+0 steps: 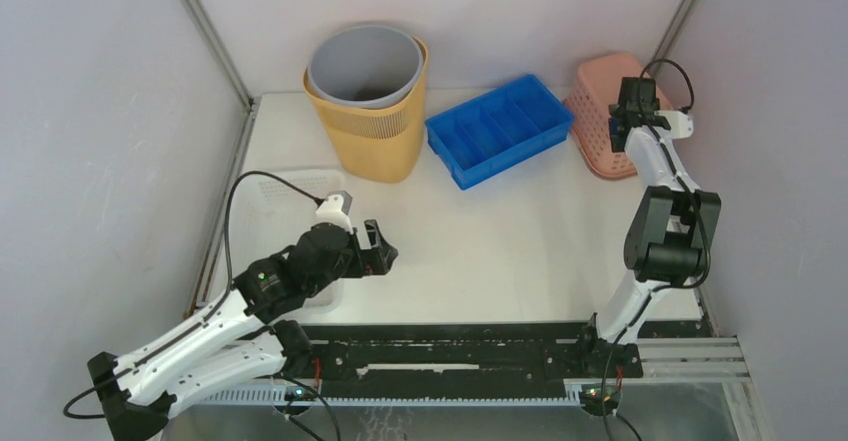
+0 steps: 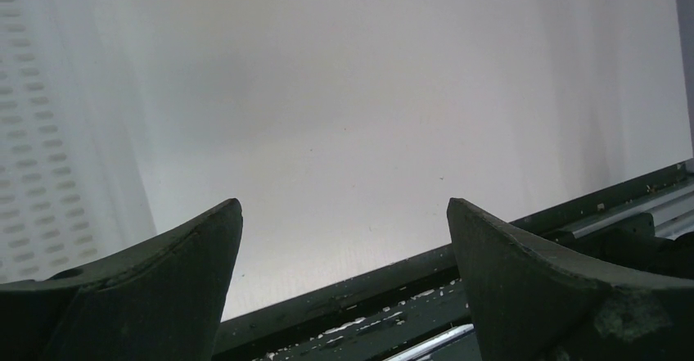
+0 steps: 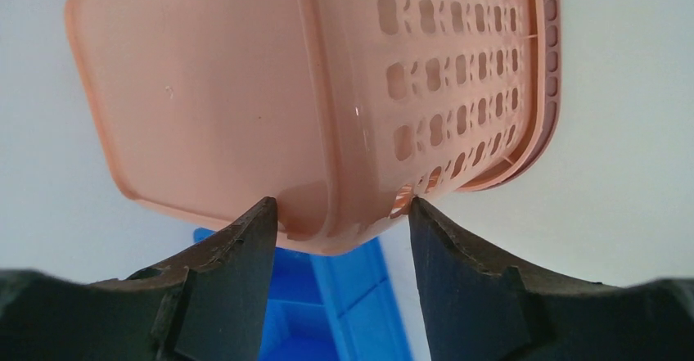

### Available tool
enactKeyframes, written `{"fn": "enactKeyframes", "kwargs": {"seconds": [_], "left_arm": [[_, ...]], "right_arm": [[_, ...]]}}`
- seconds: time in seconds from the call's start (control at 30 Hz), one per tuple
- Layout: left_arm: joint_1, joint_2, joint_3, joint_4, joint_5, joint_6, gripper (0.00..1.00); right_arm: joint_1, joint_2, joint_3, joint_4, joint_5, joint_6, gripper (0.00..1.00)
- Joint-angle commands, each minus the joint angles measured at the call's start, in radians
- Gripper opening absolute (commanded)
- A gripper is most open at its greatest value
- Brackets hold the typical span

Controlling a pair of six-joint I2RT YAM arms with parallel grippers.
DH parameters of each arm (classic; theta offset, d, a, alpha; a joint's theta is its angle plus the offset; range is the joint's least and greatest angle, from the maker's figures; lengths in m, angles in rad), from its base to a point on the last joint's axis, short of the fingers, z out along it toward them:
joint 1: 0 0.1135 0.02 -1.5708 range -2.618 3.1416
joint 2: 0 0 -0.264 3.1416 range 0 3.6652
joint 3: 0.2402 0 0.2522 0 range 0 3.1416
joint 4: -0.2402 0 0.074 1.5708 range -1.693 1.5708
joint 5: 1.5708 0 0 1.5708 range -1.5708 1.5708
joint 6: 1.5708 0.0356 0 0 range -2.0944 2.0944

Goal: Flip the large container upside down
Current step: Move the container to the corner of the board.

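Pink basket just right of blue divided tray, partly hidden by the right wrist in the top view. It is tipped: base and one perforated side show, opening unseen. Right arm stretched far back, right gripper straddling the basket's base corner; can't tell if it is clamped. Left arm folded low, well left of the tray, left gripper jaws wide apart, empty. One yellow bin with one grey bin nested inside; one white perforated tray, half covered by the left arm.
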Motion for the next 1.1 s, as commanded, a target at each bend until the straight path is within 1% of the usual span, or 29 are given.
{"fn": "enactKeyframes", "kwargs": {"seconds": [0.0,0.1,0.23,0.3,0.4,0.5,0.6,0.7,0.9,0.97,1.07], "left_arm": [[0.013,-0.015,0.056,-0.010,-0.032,0.019,1.00],[0.018,-0.027,0.059,-0.025,-0.042,0.020,1.00],[0.022,-0.045,0.076,-0.051,-0.062,0.027,1.00],[0.026,-0.052,0.091,-0.063,-0.073,0.033,1.00],[0.034,-0.049,0.117,-0.085,-0.081,0.049,1.00],[0.060,-0.043,0.136,-0.129,-0.100,0.056,1.00],[0.104,-0.063,0.138,-0.149,-0.090,0.066,1.00],[0.130,-0.087,0.143,-0.163,-0.085,0.075,1.00],[0.139,-0.094,0.134,-0.168,-0.073,0.065,1.00],[0.139,-0.092,0.129,-0.160,-0.060,0.060,1.00],[0.139,-0.089,0.125,-0.154,-0.046,0.056,1.00]], "right_arm": [[0.047,0.141,0.023,-0.151,-0.099,-0.023,0.65],[0.045,0.124,0.040,-0.143,-0.080,-0.060,0.67],[0.019,-0.002,-0.050,-0.104,-0.057,-0.142,0.74],[0.006,-0.074,-0.105,-0.071,-0.060,-0.224,0.76],[0.009,-0.159,-0.141,-0.055,-0.084,-0.367,0.77],[0.054,-0.246,-0.186,-0.011,-0.131,-0.524,0.77],[0.105,-0.334,-0.234,0.024,-0.172,-0.632,0.77],[0.110,-0.393,-0.253,0.045,-0.186,-0.677,0.78],[0.048,-0.354,-0.235,0.032,-0.293,-0.714,0.78],[0.026,-0.341,-0.223,-0.002,-0.286,-0.721,0.77],[0.000,-0.385,-0.253,-0.036,-0.291,-0.739,0.74]]}}
